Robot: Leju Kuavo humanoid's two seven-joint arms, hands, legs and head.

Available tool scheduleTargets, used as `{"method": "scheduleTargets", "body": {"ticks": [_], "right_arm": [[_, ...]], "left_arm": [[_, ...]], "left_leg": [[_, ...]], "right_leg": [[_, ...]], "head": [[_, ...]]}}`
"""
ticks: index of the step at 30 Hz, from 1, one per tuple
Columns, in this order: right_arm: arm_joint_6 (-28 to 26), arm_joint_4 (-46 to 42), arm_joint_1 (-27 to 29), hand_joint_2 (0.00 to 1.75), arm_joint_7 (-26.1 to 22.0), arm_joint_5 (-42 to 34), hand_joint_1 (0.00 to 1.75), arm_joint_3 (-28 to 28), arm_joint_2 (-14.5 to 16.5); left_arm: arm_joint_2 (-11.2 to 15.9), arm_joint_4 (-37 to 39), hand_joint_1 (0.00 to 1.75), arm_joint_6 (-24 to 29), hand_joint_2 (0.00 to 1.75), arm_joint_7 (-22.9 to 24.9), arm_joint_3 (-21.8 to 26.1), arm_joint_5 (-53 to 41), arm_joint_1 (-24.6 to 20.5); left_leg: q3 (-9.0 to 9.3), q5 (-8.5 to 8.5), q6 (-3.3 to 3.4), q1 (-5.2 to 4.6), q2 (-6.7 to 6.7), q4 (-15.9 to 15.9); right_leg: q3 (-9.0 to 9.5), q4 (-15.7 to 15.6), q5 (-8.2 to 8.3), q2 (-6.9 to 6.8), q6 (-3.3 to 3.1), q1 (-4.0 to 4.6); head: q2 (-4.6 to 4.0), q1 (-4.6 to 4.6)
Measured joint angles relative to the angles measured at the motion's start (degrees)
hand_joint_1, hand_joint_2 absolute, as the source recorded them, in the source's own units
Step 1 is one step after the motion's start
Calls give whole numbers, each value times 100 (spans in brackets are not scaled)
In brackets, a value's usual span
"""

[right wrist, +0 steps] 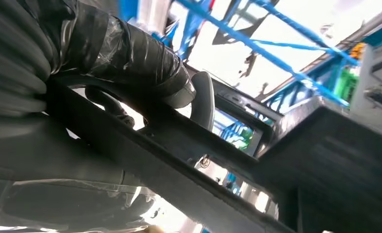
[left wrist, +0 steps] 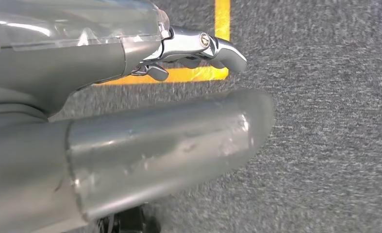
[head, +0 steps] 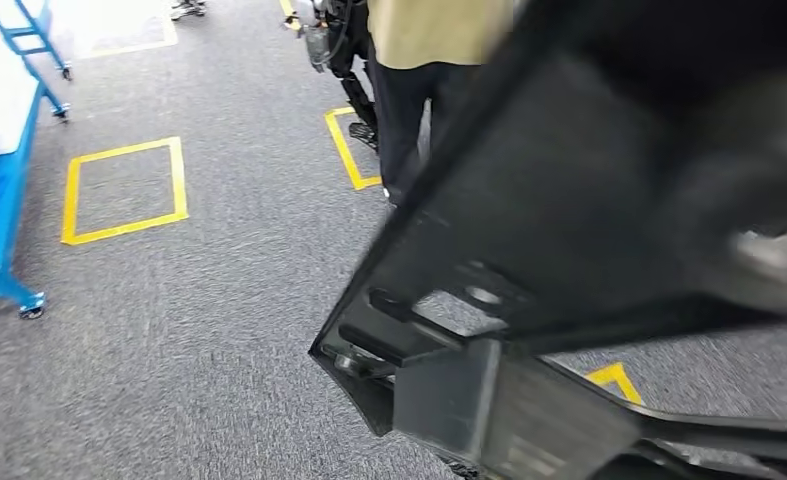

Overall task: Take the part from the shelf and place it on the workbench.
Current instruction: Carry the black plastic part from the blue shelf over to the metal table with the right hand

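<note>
The right hand (right wrist: 106, 63) gripped the part (head: 589, 230), a large black frame with cut-outs and ribs. In the right wrist view its dark fingers (right wrist: 130, 53) curled over one bar of the frame while the thick thumb pressed from the other side, so the bar was clamped between them. From the head view the part hung close in front of the robot, tilted, well above the floor (head: 199, 330), covering the right side of the scene; its edges were blurred.

The left hand (left wrist: 193, 48) hung over the grey carpet holding nothing. Its fingers (left wrist: 223, 51) were bent inward a little, apart from the thumb (left wrist: 169, 145), and touched nothing.

On the floor beyond the part lay yellow tape squares (head: 124, 190). At the left edge stood a blue rack (head: 4, 170) on casters. Farther off a person (head: 429, 70) in dark trousers and a tan top stood by another tape mark (head: 347, 150), partly hidden behind the part.
</note>
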Motion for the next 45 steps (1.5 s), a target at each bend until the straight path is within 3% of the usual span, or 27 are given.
{"method": "scheduleTargets", "body": {"ticks": [1,3,5,6,8,10,12,13,14,15,17,19,21,23,25,26,28,30,31,32,33,35,37,39,41,43,45], "right_arm": [[-34,7,-22,175,13,41,175,32,-1],[-82,19,-80,175,18,55,175,89,-1],[-129,28,-143,175,18,31,175,137,-1],[-153,32,-165,175,18,13,175,160,-1],[-189,36,-185,175,18,-17,175,195,-1],[-197,37,-207,175,18,-35,175,222,1],[-207,39,-228,175,21,-65,175,244,1],[-218,42,-228,175,28,-96,175,254,2],[-237,45,-221,175,40,-133,175,262,2],[-256,52,-209,175,52,-168,175,268,3],[-272,70,-187,175,74,-204,175,278,5],[-237,99,-180,175,103,-199,175,292,7],[-196,142,-179,175,152,-181,175,314,10],[-191,192,-160,175,203,-151,175,326,12],[-203,236,-121,175,254,-121,175,327,11],[-209,254,-99,175,273,-113,175,327,10],[-224,284,-36,175,285,-109,175,327,9],[-249,304,51,175,285,-112,175,326,7],[-265,307,96,175,285,-114,175,326,5],[-279,308,134,175,285,-119,175,325,5],[-290,304,163,175,284,-128,175,325,5],[-300,289,197,175,278,-154,175,325,10],[-304,269,231,175,271,-177,175,325,17],[-306,245,265,175,268,-184,175,325,29],[-305,230,278,175,264,-190,175,325,51],[-305,228,283,175,261,-198,175,325,71],[-304,228,289,175,261,-204,175,325,79]], "left_arm": [[-2,0,0,35,0,9,-2,-59,-11],[-8,0,0,64,0,34,-6,-136,-33],[-14,0,0,22,0,45,-9,-170,-39],[-17,0,0,-4,0,46,-9,-185,-40],[-21,0,0,-37,0,47,-10,-211,-51],[-23,0,0,-51,0,46,-13,-225,-69],[-22,0,0,-53,0,46,-16,-233,-65],[-20,0,0,-53,0,47,-17,-236,-52],[-19,0,0,-54,0,47,-17,-236,-39],[-19,0,0,-58,0,46,-18,-236,-27],[-15,0,0,-67,0,35,-19,-236,-18],[-8,0,0,-68,0,-7,-19,-243,-21],[-6,0,0,-44,0,-82,-19,-255,-26],[-8,0,0,-81,0,-143,-16,-248,-39],[-11,0,0,-259,0,-157,-4,-221,-50],[-13,0,0,-351,0,-154,3,-212,-44],[-13,0,0,-438,0,-154,10,-212,-9],[-19,0,0,-431,0,-137,13,-217,16],[-28,0,0,-413,0,-112,18,-219,18],[-42,0,0,-391,0,-79,27,-220,17],[-60,0,0,-369,0,-43,37,-225,16],[-103,0,0,-327,0,10,55,-241,17],[-142,0,0,-299,0,39,66,-253,18],[-172,0,0,-287,0,47,79,-255,7],[-195,0,0,-283,0,49,91,-258,-4],[-204,0,0,-280,0,54,99,-260,6],[-205,0,0,-277,0,60,103,-260,28]], "left_leg": [[11,-11,-3,-1,51,0],[50,-40,-26,-6,137,0],[74,-70,-68,-26,217,4],[81,-81,-91,-35,264,-3],[110,-111,-142,-39,344,-20],[64,-263,-180,-26,198,156],[-223,-601,-199,-12,-56,781],[-429,-766,-208,-8,-119,1179],[-601,-848,-218,-8,-147,1488],[-691,-814,-225,-6,-154,1608],[-558,-434,-229,6,-178,1196],[-250,-90,-225,30,-365,462],[-113,-17,-195,30,-515,130],[-106,-1,-133,18,-459,96],[-86,30,-58,24,-365,50],[-76,39,-26,29,-312,30],[-71,31,10,13,-197,25],[-65,13,19,3,-84,26],[-52,1,18,2,-34,26],[-29,-15,10,1,13,27],[1,-35,1,0,57,26],[45,-73,-34,-22,140,27],[67,-95,-77,-39,227,14],[112,-131,-128,-41,279,2],[36,-314,-168,-32,128,251],[-301,-663,-191,-15,-84,948],[-632,-831,-215,-12,-146,1541]], "right_leg": [[93,-184,151,-22,-6,-2],[491,-938,513,-206,-56,30],[746,-1466,647,-407,-119,105],[765,-1533,624,-437,-140,136],[768,-1587,641,-330,-185,131],[812,-1657,671,-225,-256,92],[838,-1685,680,-123,-311,75],[839,-1679,676,-64,-325,76],[840,-1671,672,4,-329,77],[843,-1659,666,70,-330,77],[855,-1625,645,199,-311,68],[837,-1557,607,314,-263,61],[783,-1508,599,415,-196,50],[750,-1514,616,490,-132,39],[692,-1383,515,352,-77,45],[596,-1167,379,231,-50,44],[258,-457,23,44,-1,30],[5,34,-108,7,23,14],[27,-16,-12,-4,22,13],[173,-300,179,-31,8,17],[384,-716,387,-104,-22,31],[728,-1391,612,-281,-91,99],[795,-1555,605,-319,-137,152],[828,-1624,630,-222,-186,129],[903,-1726,669,-143,-256,84],[931,-1754,678,-56,-298,69],[926,-1731,668,59,-305,69]], "head": [[0,0],[0,0],[0,0],[0,-1],[0,-1],[0,0],[0,-1],[0,-2],[0,-2],[0,-2],[0,-2],[0,-1],[0,-1],[0,-1],[0,1],[0,2],[0,2],[0,2],[0,2],[0,2],[0,2],[0,2],[0,2],[0,1],[0,0],[0,-1],[0,-1]]}}
